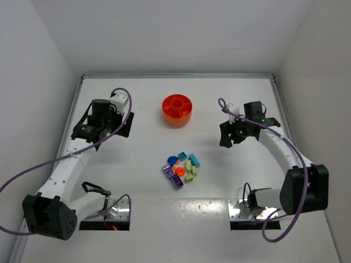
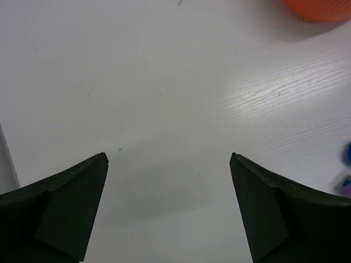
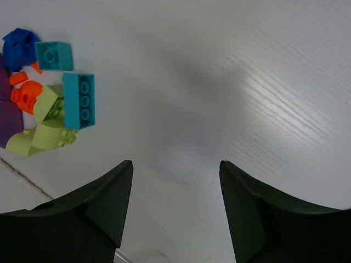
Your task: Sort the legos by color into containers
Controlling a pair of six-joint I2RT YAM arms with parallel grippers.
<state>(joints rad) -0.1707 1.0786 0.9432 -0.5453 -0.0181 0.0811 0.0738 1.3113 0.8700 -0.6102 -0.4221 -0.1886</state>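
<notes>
- Step in hand: sorting looks unstarted. All the legos [image 1: 181,167] sit in one loose pile at centre frame. The orange tray [image 1: 177,109] is above them, well apart, with nothing visible in its compartments.
- Left gripper [image 2: 169,159]: fingers spread wide, holding nothing.
- Right gripper [image 3: 175,164]: also wide and empty, with the pile at the left edge of its view.
- Next move, likely: single out an edge piece such as the long teal brick [image 3: 78,100], which touches the pale green pieces [image 3: 46,131].
- Pieces are tiny, mixed in colour and packed close.
</notes>
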